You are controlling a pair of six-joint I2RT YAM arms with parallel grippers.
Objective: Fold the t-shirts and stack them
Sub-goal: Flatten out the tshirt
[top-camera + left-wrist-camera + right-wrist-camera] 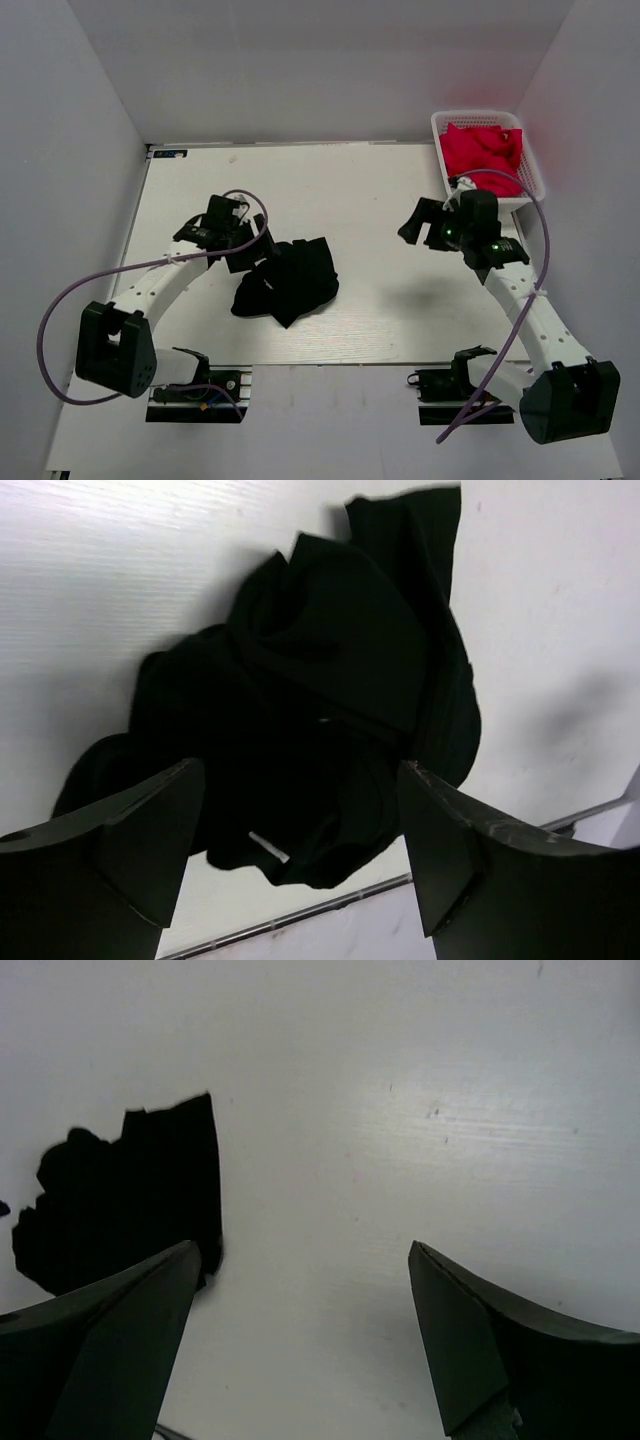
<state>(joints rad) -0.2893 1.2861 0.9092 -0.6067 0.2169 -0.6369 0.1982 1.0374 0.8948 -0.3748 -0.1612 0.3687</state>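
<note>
A black t-shirt point(288, 280) lies crumpled in a heap on the white table, left of centre. My left gripper point(250, 250) hovers over the heap's upper left edge, open. In the left wrist view the t-shirt point(330, 700) fills the space beyond the spread jaws of the left gripper point(300, 772), and nothing is clamped. My right gripper point(412, 225) hangs open above bare table, well to the right of the cloth. In the right wrist view the right gripper point(302, 1252) frames bare table, with the t-shirt point(130, 1200) off to the left.
A white basket point(478, 115) holding red cloth point(482, 155) stands at the table's far right corner, just behind the right arm. Grey walls close in the table point(380, 190) on three sides. The arm bases sit at the near edge.
</note>
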